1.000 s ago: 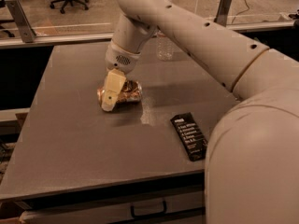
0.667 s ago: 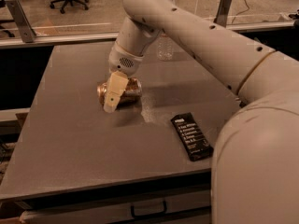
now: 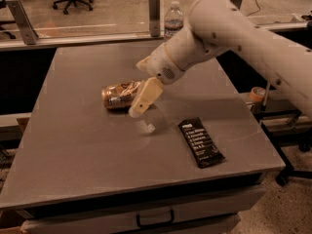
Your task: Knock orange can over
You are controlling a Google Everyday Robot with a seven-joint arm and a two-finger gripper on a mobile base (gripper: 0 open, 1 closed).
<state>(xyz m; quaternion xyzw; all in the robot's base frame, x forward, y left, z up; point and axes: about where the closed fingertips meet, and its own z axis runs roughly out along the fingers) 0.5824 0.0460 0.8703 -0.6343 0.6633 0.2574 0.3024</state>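
Colour log, as I read it from my station:

- Orange can (image 3: 120, 95): orange-brown, pale whitish swirled markings.
- Claw (image 3: 139, 108), just beside the can's right end, over the middle of the desk: plain cream.
- Arm (image 3: 229, 30): off-white, with a few small dark dots.
- Desk (image 3: 73, 169): flat grey top, no pattern. I note a paler grey drawer front with a black handle (image 3: 155, 219).
- Snack wrapper (image 3: 201, 142): black, with small white print.
- Water bottle (image 3: 173, 18): clear, white cap.
- Floor (image 3: 292, 213): beige, speckled.

The orange can (image 3: 118, 95) (orange-brown, pale swirls) lies on its side near the middle of the table (image 3: 73, 169), long axis running 9 to 3 o'clock, with the gripper (image 3: 141, 106) at its 3 o'clock end.
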